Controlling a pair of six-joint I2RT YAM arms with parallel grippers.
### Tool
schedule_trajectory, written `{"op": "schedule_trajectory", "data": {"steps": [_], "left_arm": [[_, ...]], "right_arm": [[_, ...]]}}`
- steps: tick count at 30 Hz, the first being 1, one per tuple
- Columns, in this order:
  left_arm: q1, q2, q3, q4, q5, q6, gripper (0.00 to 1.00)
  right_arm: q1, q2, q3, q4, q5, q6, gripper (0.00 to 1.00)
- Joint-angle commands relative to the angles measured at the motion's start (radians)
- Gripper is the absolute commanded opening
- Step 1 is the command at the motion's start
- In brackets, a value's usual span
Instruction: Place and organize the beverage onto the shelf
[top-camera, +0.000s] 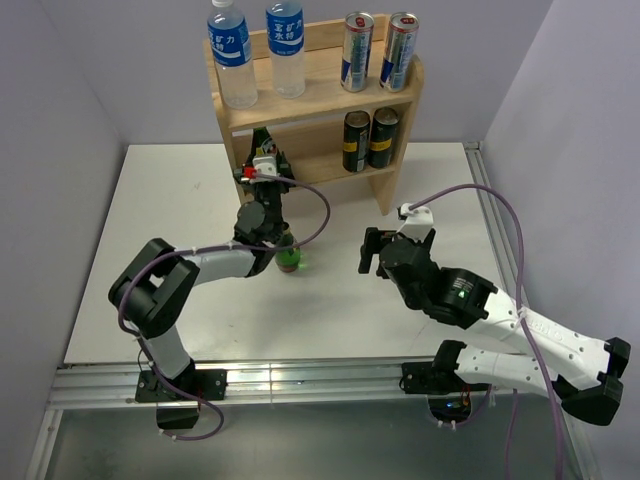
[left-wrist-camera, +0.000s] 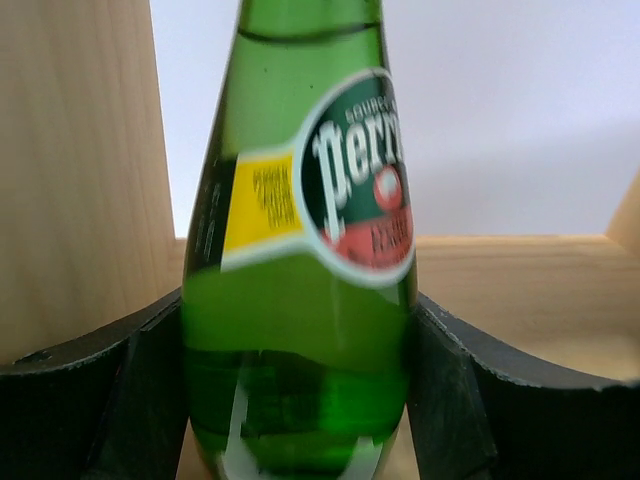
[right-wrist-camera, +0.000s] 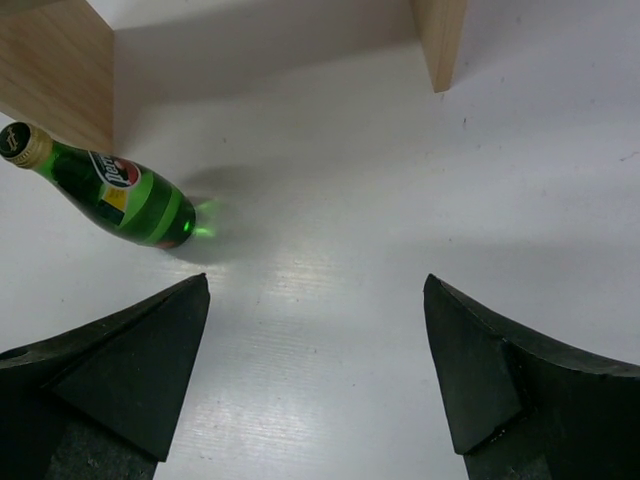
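Observation:
The light-wood shelf (top-camera: 318, 72) stands at the back of the table. My left gripper (top-camera: 263, 155) reaches into the left of its lower tier and is shut on a green Perrier bottle (left-wrist-camera: 290, 200), held upright between both fingers (left-wrist-camera: 130, 390). The shelf's left side panel (left-wrist-camera: 80, 170) is close beside the bottle. A second green Perrier bottle (top-camera: 289, 260) stands on the table under my left forearm; it also shows in the right wrist view (right-wrist-camera: 125, 195). My right gripper (top-camera: 372, 250) is open and empty over the table, right of that bottle.
Two water bottles (top-camera: 232, 55) stand on the top board's left, two silver-blue cans (top-camera: 356, 52) on its right. Two dark cans (top-camera: 356, 142) stand on the lower tier's right. Grey walls close in both sides. The shelf's right panel foot (right-wrist-camera: 440, 40) shows ahead of my right gripper (right-wrist-camera: 316, 285).

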Motion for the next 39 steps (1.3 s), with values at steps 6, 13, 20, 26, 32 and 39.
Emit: {"op": "schedule_trajectory", "data": {"steps": [6, 13, 20, 26, 32, 39], "left_arm": [[0.012, -0.068, -0.116, -0.037, -0.091, -0.137, 0.00], [0.013, -0.043, -0.090, -0.107, -0.098, -0.160, 0.01], [0.013, -0.037, -0.065, -0.195, -0.117, -0.226, 0.32], [0.013, -0.045, -0.060, -0.238, -0.094, -0.226, 0.65], [0.013, -0.052, -0.060, -0.273, -0.089, -0.235, 0.76], [0.012, -0.063, -0.062, -0.313, -0.078, -0.245, 0.83]], "right_arm": [[-0.010, 0.027, 0.016, 0.064, -0.007, -0.028, 0.95], [-0.011, 0.036, 0.027, 0.065, -0.008, -0.032, 0.95], [-0.013, 0.022, 0.032, 0.053, 0.001, -0.035, 0.95], [-0.013, 0.025, 0.039, 0.059, 0.003, -0.036, 0.95], [-0.013, 0.027, 0.038, 0.064, 0.003, -0.035, 0.95], [-0.013, 0.019, 0.032, 0.062, 0.003, -0.025, 0.95]]}}
